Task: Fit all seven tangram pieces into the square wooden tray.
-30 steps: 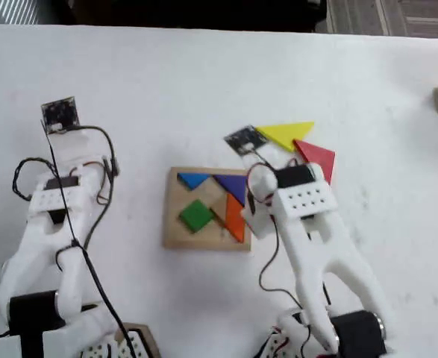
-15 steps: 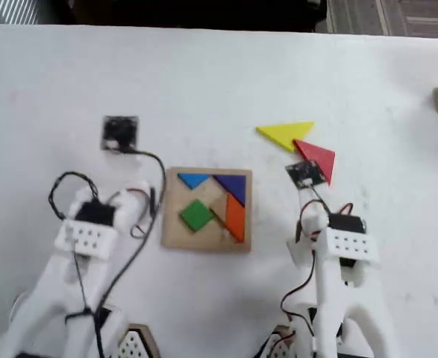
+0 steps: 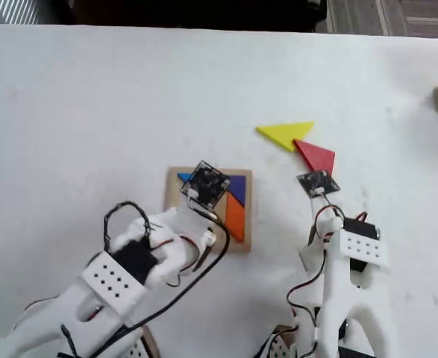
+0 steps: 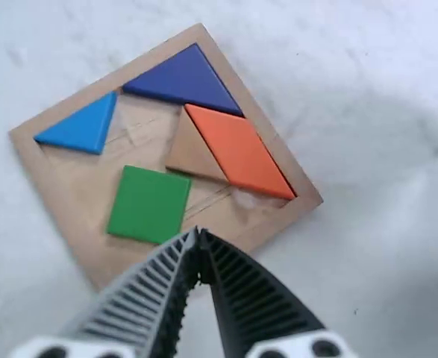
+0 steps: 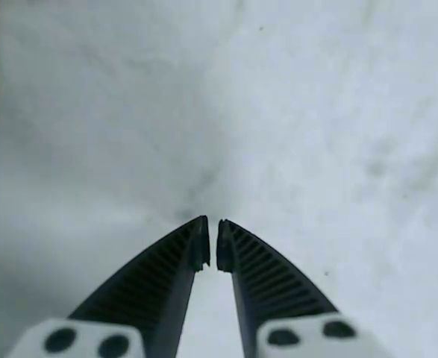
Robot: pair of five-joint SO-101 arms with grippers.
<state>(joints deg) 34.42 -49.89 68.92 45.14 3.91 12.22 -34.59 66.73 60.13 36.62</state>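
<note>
Left end effector [image 4: 198, 242] pinched closed, empty, above square wooden tray [image 4: 73, 190]; right end effector [image 5: 212, 242] near-closed, empty. Risk: lowered shut, left could shove green square piece [image 4: 149, 203] askew.

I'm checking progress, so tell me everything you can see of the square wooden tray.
The wooden tray is a shallow, light-brown square with a thin raised rim, lying flat on the white table. Inside lie five pieces: a light blue triangle, a dark blue triangle, an orange parallelogram, a green square and a plain wood-coloured triangle; the rest of its floor is bare. The left gripper, shut, hangs over one edge.
</note>
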